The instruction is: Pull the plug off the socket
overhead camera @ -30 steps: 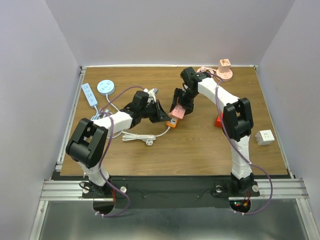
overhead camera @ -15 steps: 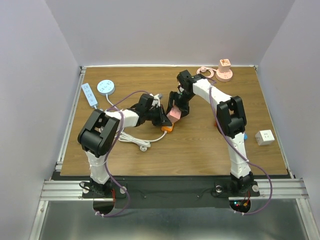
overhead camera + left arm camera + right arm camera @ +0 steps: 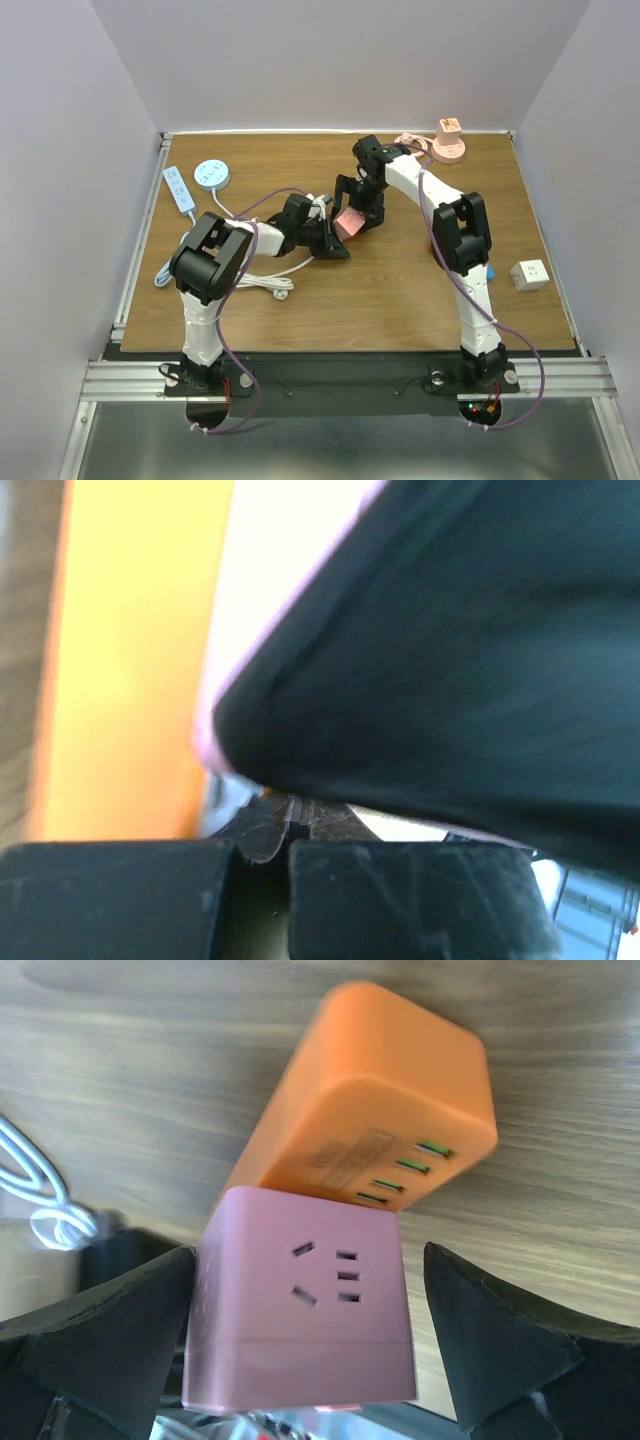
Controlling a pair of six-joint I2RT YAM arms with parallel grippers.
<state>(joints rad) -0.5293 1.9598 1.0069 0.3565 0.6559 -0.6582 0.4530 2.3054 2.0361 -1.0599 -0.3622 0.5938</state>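
Observation:
A pink cube socket (image 3: 300, 1310) sits between my right gripper's fingers, with an orange block with green ports (image 3: 370, 1120) joined to its far face, both over the wood table. My right gripper (image 3: 310, 1252) is open: the left finger (image 3: 110, 1330) touches the cube and the right finger (image 3: 500, 1340) stands a little off it. In the top view the pink cube (image 3: 347, 224) is at mid-table under my right gripper (image 3: 352, 215). My left gripper (image 3: 328, 243) is right beside it, covering the orange block. In the left wrist view my left gripper (image 3: 290, 825) is shut with its pads together, close to an orange surface (image 3: 120, 680).
A white cable (image 3: 265, 275) lies coiled left of the left gripper. A white power strip (image 3: 179, 188) and a round pale-blue socket (image 3: 211, 173) are at the back left. A pink round socket stack (image 3: 448, 140) is at the back right, a white cube (image 3: 529, 274) at the right edge.
My left gripper has moved down, up against the pink cube, and now covers the orange block in the top view. The right gripper and the cube have barely moved.

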